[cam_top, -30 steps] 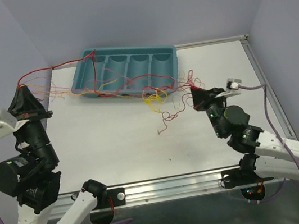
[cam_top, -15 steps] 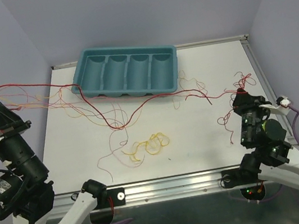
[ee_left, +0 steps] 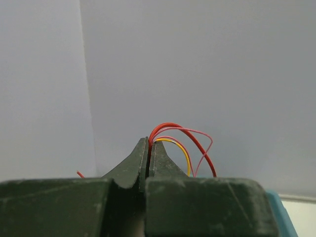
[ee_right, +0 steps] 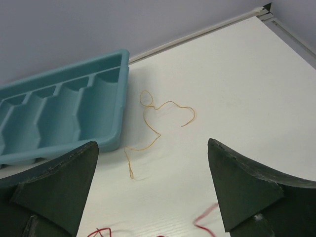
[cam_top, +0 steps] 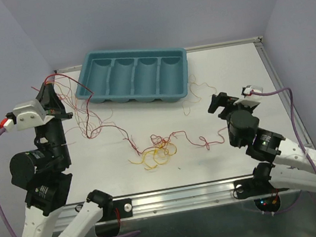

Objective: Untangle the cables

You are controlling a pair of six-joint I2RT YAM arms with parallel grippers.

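Pinching several red and yellow cables (cam_top: pixel 161 148) between closed fingers, the left claw (ee_left: pixel 149 148) hung raised beside the teal tray (cam_top: pixel 133 74). The other strands lay across the desk (cam_top: pixel 228 65) in a loose heap. The right claw (ee_right: pixel 152 143) gaped wide, empty.

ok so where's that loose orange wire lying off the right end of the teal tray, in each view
top external: the orange wire lies just off the right end of the teal tray.
right wrist: orange wire near picture centre, right of the tray.
left wrist: not in it.
shared landmark: the teal tray, back centre from above, left in the right wrist view, a corner at bottom right in the left wrist view.
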